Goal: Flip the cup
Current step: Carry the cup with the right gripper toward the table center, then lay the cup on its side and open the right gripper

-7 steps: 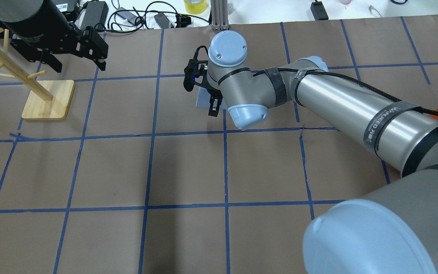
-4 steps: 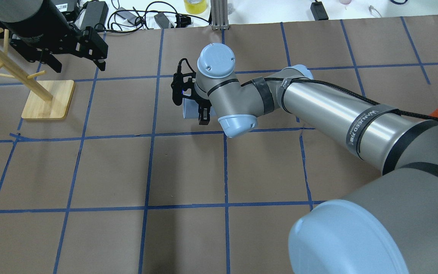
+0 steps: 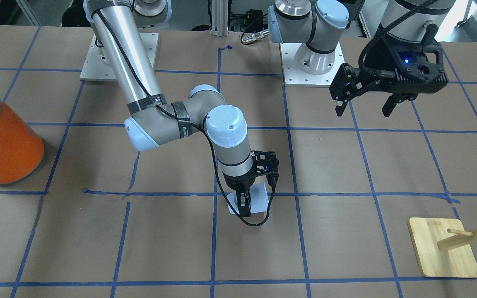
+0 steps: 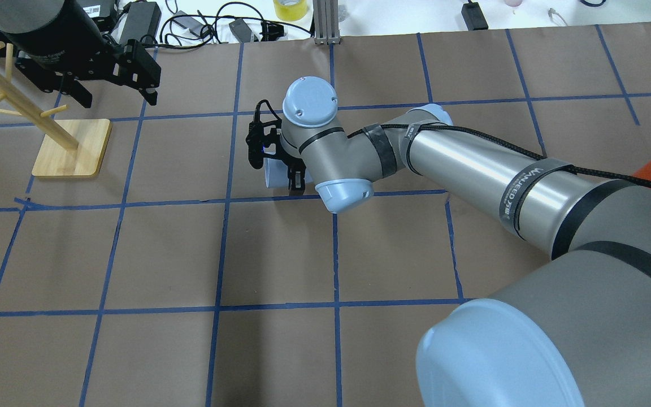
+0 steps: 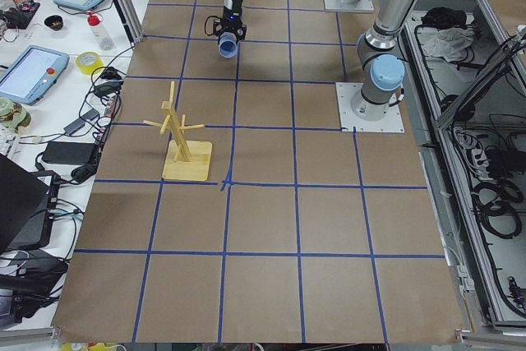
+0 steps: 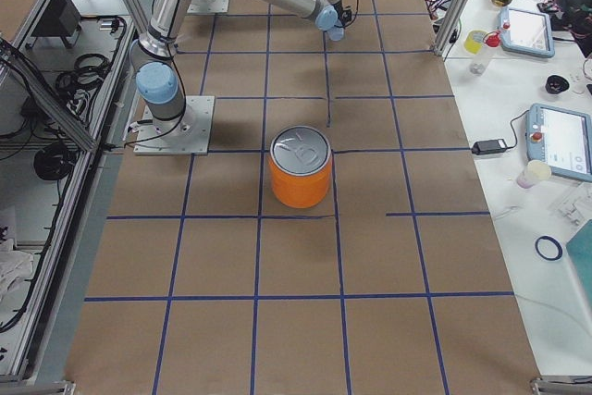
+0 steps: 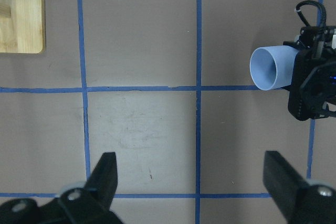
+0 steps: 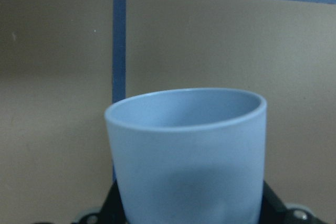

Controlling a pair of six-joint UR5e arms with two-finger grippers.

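The pale blue cup [image 4: 273, 173] is held on its side in my right gripper [image 4: 287, 176], which is shut on it near the table's middle. Its open mouth faces the wooden stand's side, as the left wrist view [image 7: 270, 68] shows. It fills the right wrist view [image 8: 188, 150] and also shows in the front view [image 3: 260, 201]. I cannot tell whether it touches the paper. My left gripper [image 4: 117, 95] is open and empty, raised at the far left, well apart from the cup; its fingers [image 7: 106, 171] frame the left wrist view.
A wooden mug stand with a square base [image 4: 72, 148] is at the far left, below my left gripper. A large orange can [image 3: 4, 145] with a silver top is at the right side. Cables and tablets lie beyond the far edge.
My right arm has carried the cup leftward in the overhead view, toward the stand's side. The left arm has not moved.
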